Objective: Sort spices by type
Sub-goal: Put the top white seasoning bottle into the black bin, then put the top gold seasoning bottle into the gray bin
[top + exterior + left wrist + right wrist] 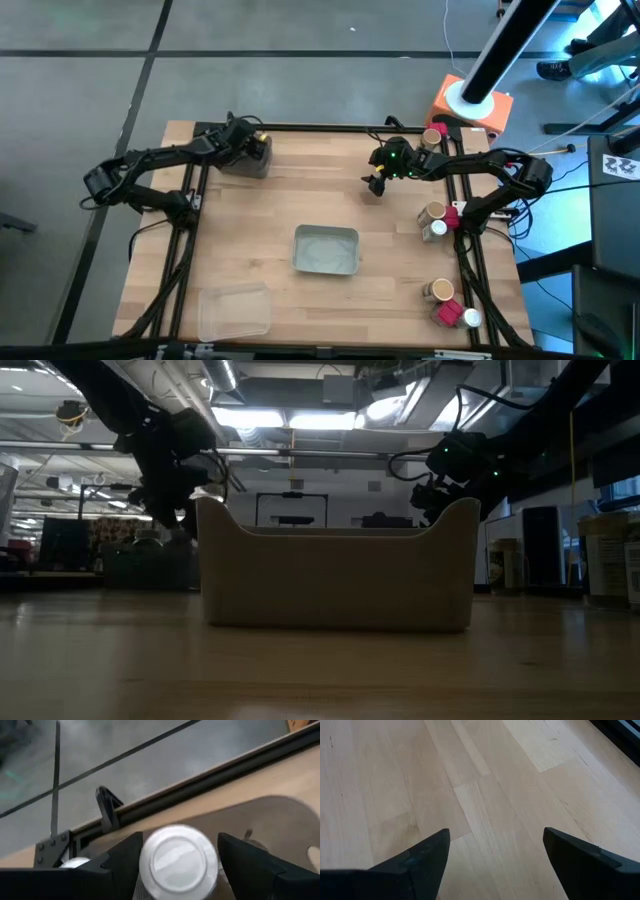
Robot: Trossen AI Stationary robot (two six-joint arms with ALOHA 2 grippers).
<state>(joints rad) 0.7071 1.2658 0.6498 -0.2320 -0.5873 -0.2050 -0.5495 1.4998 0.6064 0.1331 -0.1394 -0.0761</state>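
Wooden table (330, 190) — white-capped jar (177, 862) sits between open left claw (177, 865) fingers.

Two dark jointed arms (150, 165), green indicator light

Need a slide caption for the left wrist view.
Left gripper straddles a white-capped jar at the table's edge.

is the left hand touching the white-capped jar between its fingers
Cannot tell. In the left wrist view the white-capped jar sits between the left hand's fingers, its cap edges meeting them with no plain gap and no plain contact.
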